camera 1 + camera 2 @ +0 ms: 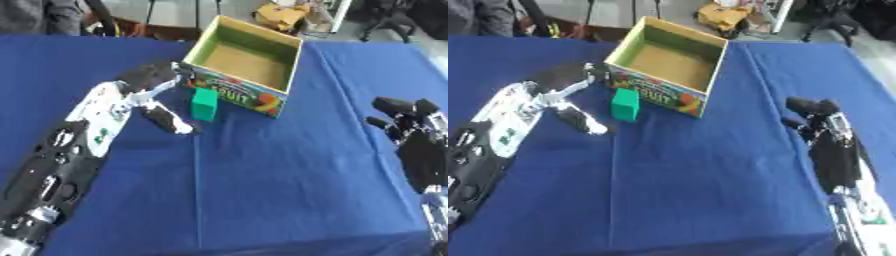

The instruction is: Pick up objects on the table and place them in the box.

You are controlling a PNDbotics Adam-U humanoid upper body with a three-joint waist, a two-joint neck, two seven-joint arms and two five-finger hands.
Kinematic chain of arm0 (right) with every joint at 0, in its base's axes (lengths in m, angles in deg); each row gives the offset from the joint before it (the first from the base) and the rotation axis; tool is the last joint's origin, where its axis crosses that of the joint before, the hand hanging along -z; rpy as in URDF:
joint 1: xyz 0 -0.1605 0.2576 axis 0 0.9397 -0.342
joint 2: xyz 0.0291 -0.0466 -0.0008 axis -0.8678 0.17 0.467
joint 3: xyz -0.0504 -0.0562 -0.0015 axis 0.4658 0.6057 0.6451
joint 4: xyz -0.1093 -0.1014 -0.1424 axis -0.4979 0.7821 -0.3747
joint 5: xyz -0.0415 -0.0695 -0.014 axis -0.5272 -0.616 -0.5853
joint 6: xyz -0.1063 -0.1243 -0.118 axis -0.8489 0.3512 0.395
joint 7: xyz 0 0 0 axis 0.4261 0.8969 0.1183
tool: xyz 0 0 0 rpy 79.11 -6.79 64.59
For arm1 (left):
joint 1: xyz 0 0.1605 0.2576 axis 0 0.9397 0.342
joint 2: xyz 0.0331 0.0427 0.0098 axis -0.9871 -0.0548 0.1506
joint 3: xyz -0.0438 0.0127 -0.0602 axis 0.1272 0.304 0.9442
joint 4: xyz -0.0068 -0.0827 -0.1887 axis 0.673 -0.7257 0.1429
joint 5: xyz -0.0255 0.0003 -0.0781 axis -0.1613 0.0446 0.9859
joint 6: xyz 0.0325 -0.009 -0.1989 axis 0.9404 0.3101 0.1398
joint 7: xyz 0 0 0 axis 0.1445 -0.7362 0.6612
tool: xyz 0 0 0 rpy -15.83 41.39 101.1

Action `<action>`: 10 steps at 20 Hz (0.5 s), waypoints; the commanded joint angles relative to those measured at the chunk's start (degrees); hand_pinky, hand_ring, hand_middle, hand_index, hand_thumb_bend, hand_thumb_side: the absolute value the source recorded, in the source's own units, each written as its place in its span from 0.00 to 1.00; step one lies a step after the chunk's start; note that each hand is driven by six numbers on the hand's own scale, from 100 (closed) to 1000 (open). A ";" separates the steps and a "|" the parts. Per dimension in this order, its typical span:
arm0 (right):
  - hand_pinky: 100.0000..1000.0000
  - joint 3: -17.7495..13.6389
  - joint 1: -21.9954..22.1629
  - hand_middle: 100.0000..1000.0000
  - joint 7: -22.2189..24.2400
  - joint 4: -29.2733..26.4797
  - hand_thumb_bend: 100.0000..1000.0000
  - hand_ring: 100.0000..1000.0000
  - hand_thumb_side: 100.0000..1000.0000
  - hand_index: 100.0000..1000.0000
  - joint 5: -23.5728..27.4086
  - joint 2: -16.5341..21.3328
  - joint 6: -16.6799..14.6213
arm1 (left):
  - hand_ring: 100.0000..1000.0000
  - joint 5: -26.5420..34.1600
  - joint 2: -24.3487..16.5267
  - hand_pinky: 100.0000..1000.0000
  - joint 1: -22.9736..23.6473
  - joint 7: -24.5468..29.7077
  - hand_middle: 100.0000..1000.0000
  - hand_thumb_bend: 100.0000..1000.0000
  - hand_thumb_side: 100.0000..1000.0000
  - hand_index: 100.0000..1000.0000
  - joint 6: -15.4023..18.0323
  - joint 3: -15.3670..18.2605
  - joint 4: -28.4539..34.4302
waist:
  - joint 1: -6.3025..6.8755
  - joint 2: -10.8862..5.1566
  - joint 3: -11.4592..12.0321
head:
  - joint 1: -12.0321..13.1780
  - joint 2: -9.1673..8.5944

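A small green block (204,104) stands upright on the blue table, just in front of the open cardboard fruit box (229,89). The box looks empty inside. My left hand (149,79) sits just left of the block, with straight fingers reaching toward the box corner and the thumb (168,120) stretched out below the block. The block lies in the gap between them, not gripped. My right hand (815,114) hovers above the right side of the table, fingers relaxed, holding nothing.
A blue cloth (262,175) covers the table. Beyond the far edge lie a yellow-brown object (282,16) on the floor, chair legs and a person's dark clothing at top left.
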 commanded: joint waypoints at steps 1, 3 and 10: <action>0.81 -0.10 -0.57 0.76 0.27 -0.40 0.00 0.91 0.86 0.72 0.23 0.90 -0.12 | 0.74 -2.66 0.80 0.75 -1.89 -2.87 0.69 0.83 0.33 0.87 0.22 1.19 -0.95 | 0.04 -0.77 -0.26 | 0.29 0.04; 0.81 -0.03 -0.58 0.76 0.36 -0.38 0.00 0.91 0.86 0.72 0.23 0.87 -0.12 | 0.74 -3.97 1.43 0.75 -2.20 -4.24 0.69 0.84 0.32 0.87 0.40 1.39 -1.80 | 0.00 -0.76 -0.48 | 0.45 0.00; 0.81 0.12 -0.59 0.76 0.59 -0.28 0.00 0.91 0.87 0.72 0.23 0.71 -0.13 | 0.75 -8.28 3.43 0.76 -3.01 -6.53 0.70 0.85 0.32 0.87 1.08 1.92 -4.73 | -0.12 -0.62 -1.17 | 1.00 -0.38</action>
